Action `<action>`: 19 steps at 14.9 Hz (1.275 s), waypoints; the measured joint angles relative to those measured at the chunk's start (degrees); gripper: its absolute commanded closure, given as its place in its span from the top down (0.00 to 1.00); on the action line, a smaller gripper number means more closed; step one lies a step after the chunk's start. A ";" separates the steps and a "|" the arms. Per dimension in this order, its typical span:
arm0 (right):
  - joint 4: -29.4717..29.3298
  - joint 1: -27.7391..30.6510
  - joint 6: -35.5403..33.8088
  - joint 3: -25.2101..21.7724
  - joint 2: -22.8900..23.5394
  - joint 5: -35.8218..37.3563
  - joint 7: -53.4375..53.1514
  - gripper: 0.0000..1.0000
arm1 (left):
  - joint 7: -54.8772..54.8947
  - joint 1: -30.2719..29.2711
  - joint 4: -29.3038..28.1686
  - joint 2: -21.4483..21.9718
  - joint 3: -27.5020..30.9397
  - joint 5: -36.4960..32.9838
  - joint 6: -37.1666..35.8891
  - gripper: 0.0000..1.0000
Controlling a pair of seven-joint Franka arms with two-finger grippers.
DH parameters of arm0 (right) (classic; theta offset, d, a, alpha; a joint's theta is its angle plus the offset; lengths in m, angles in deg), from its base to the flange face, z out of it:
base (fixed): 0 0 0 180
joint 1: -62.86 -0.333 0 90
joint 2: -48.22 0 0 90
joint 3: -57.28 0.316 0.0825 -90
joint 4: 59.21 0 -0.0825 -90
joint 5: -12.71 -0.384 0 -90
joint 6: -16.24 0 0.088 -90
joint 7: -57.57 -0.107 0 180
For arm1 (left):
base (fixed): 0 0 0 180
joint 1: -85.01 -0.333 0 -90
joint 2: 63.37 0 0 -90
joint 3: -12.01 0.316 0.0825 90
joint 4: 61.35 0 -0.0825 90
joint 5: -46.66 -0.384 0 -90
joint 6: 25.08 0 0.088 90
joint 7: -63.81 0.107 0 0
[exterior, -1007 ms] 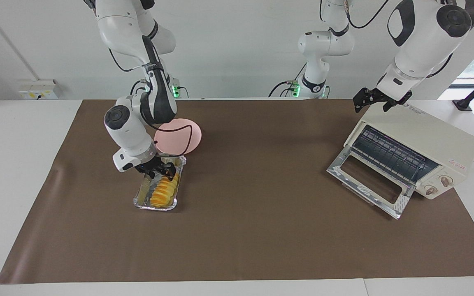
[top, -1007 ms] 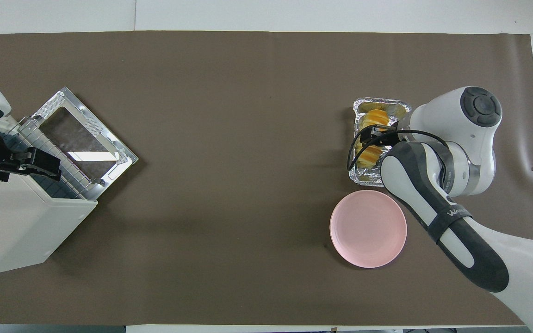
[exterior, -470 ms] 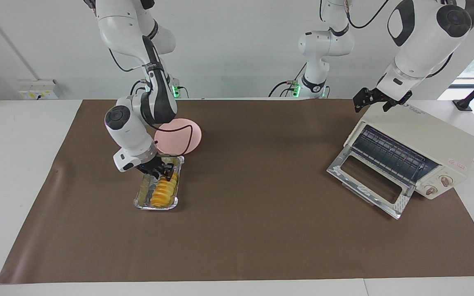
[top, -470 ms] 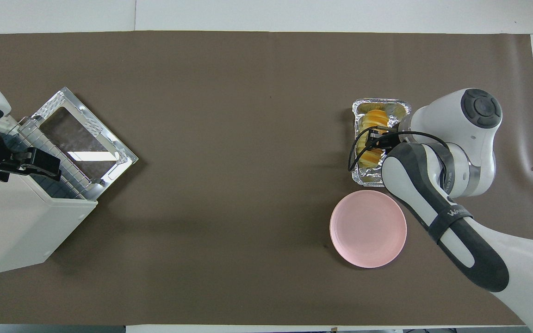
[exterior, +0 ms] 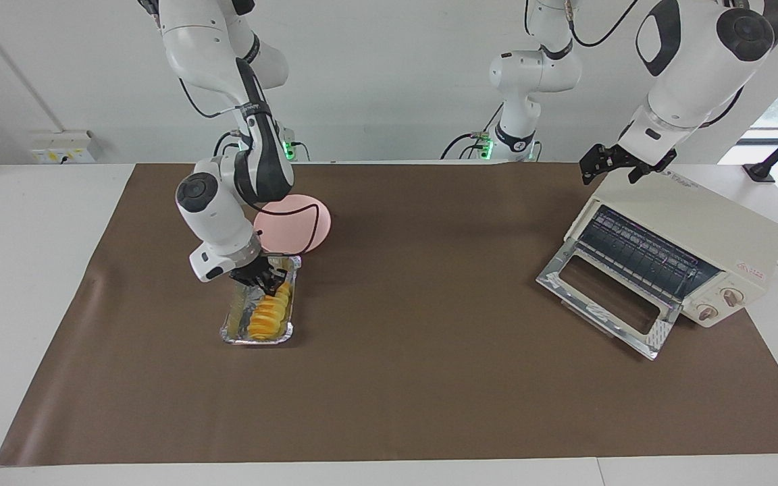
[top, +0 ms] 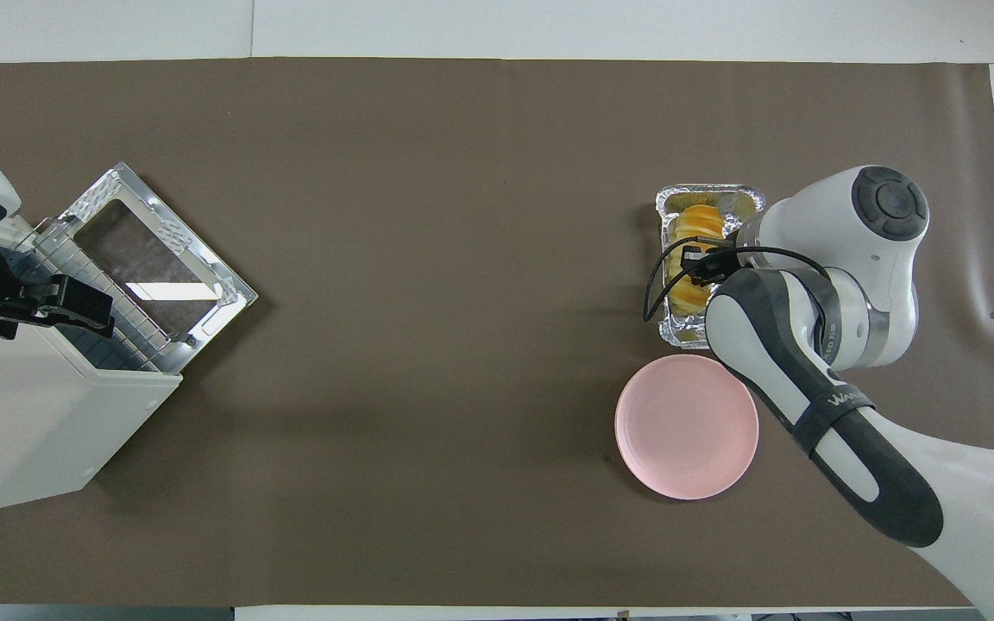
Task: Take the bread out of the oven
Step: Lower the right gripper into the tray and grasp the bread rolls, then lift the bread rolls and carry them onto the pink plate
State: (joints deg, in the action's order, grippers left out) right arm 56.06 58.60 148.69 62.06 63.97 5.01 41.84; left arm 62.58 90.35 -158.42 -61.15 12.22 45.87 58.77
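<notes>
The bread [exterior: 269, 316] [top: 694, 220], a ridged golden-yellow loaf, lies in a crinkled foil tray [exterior: 232, 325] [top: 708, 189] toward the right arm's end of the table. My right gripper [exterior: 266, 281] [top: 697, 264] reaches down into the tray and is shut on the bread about midway along it. The cream oven [exterior: 706, 219] [top: 31, 431] stands at the left arm's end with its glass door [exterior: 605, 297] [top: 156, 250] folded down onto the mat. My left gripper [exterior: 610, 167] [top: 66, 304] waits open over the oven's top.
A pink plate [exterior: 301, 217] [top: 687, 427] sits next to the foil tray, nearer to the robots. The brown mat [exterior: 429, 378] covers the table between the tray and the oven.
The right gripper's fingers have closed in on the bread, and its wrist has shifted slightly. The left arm has not moved.
</notes>
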 measured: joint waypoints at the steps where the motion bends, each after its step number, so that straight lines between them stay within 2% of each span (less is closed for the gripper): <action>1: -0.27 -0.04 0.07 0.00 -0.01 0.00 0.00 0.00 | 0.00 0.00 0.00 0.00 0.00 0.00 0.00 1.00; 6: -3.00 -0.05 -3.34 0.00 -0.36 0.00 0.00 0.00 | 0.00 0.00 0.00 0.00 0.00 0.00 0.00 1.00; 10: -9.30 -0.03 -15.30 -0.06 -2.62 0.08 -0.36 0.00 | 0.00 0.00 0.00 0.00 0.00 0.00 0.00 1.00; 15: -11.81 0.80 -33.63 -0.47 -10.84 0.40 -0.65 0.00 | 0.00 0.00 0.00 0.00 0.00 0.00 0.00 1.00; 17: -11.06 1.28 -41.66 -0.59 -15.07 0.41 -0.65 0.00 | 0.00 0.00 0.00 0.00 0.00 0.00 0.00 1.00; 19: -8.37 1.10 -46.78 -0.40 -19.41 0.41 -0.65 0.00 | 0.00 0.00 0.00 0.00 0.00 0.00 0.00 1.00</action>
State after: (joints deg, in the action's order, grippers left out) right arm 47.69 59.70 101.91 61.66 44.55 5.42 41.19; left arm 62.58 90.35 -158.42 -61.15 12.22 45.87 58.78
